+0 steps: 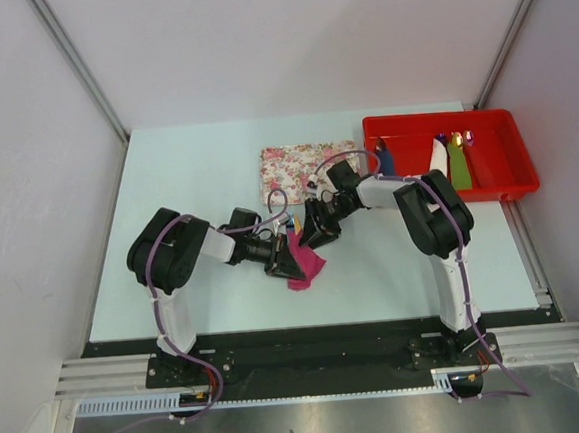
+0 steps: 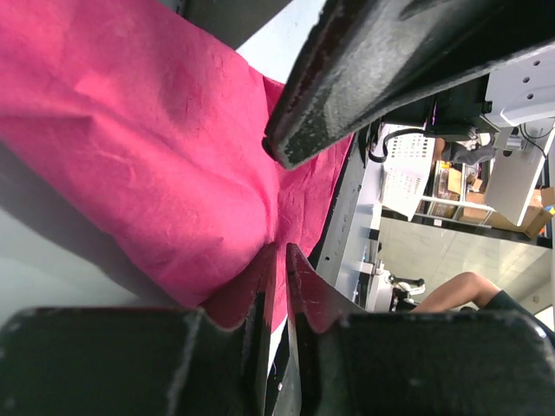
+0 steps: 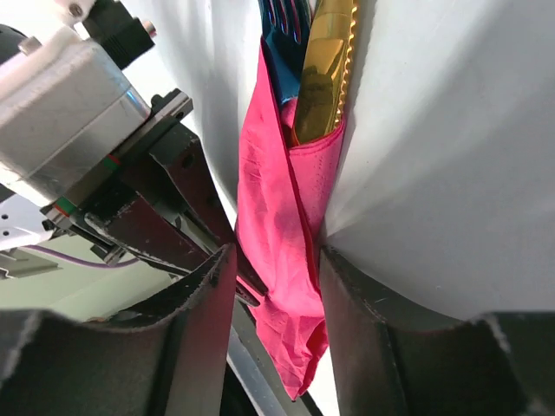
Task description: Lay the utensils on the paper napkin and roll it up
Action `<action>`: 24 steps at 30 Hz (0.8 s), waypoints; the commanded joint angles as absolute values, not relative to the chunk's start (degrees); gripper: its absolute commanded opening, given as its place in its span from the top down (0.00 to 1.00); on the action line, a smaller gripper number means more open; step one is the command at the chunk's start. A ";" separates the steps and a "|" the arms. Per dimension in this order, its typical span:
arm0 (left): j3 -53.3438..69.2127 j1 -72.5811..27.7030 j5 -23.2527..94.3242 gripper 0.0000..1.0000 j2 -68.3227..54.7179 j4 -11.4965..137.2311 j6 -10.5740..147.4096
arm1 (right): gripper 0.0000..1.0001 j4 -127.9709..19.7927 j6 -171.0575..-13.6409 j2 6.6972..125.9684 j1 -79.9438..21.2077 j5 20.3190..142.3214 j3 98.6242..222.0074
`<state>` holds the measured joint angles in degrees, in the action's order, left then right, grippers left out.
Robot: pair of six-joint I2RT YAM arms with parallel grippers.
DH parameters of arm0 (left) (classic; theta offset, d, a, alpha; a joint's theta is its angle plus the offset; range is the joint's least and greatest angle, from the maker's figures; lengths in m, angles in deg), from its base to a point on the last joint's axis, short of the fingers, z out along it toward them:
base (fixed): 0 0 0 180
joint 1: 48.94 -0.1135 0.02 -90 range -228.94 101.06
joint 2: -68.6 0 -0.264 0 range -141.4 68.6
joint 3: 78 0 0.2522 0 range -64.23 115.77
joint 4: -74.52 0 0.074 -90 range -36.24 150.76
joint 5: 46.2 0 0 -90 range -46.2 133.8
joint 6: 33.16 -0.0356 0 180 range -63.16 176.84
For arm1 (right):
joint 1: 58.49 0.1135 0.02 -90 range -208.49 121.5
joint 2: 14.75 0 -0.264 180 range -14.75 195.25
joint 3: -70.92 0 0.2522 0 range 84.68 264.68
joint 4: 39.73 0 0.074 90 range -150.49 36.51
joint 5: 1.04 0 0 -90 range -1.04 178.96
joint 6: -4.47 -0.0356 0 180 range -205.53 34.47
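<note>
— While the left claw (image 2: 279, 256) pinches the paper napkin (image 1: 308, 267), where are the utensils (image 3: 310, 87)?
— Tucked in its fold, knife (image 3: 326, 69) and fork (image 3: 279, 26) poking out, just arm-side of the floral tray (image 1: 295, 161). The right claw (image 3: 277, 258) straddles the bundle, released.
— Which step?
— Rolling, I'd judge partway. Next, the right should clamp and turn without spilling them.
</note>
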<state>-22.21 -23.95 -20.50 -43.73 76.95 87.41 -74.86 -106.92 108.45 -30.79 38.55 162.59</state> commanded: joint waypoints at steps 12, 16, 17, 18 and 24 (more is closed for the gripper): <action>-22.49 -23.45 -15.18 0.83 -44.60 76.32 84.96 | 0.57 -75.56 -103.99 113.13 -28.00 51.08 164.05; -22.05 -23.63 -15.09 0.83 -44.95 76.06 85.05 | 0.69 -75.20 -104.78 114.01 -27.65 50.91 163.96; -21.96 -23.80 -14.92 0.83 -44.95 76.06 85.05 | 0.73 -75.20 -104.78 114.01 -27.73 50.73 163.96; -21.96 -23.89 -14.91 0.83 -44.78 75.97 85.05 | 0.83 -75.20 -104.78 114.01 -27.73 50.64 163.96; -20.64 -25.73 -14.56 0.77 -40.05 76.06 86.02 | 1.00 -74.77 -105.57 113.66 -28.96 47.57 164.05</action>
